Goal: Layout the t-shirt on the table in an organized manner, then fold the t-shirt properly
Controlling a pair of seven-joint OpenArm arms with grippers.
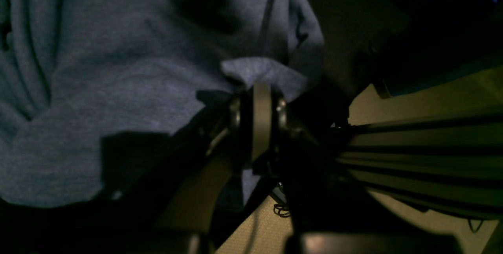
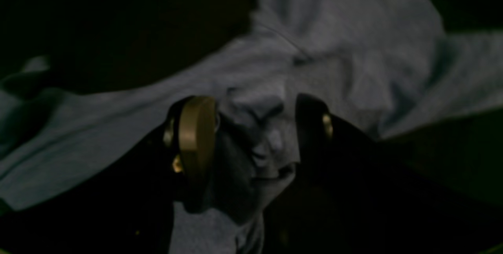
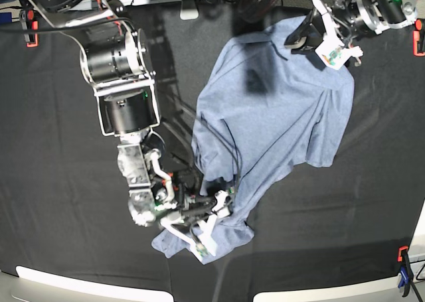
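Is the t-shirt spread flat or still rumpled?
Rumpled: the t-shirt lies creased and bunched on the table, one end pinched by the left gripper, the other crumpled between the right gripper's open jaws.

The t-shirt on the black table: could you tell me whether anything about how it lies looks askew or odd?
Yes. The t-shirt lies diagonally and rumpled on the table, not flat. Its far corner is pinched in the left gripper, and the near end is bunched into a crumpled lump between the open fingers of the right gripper.
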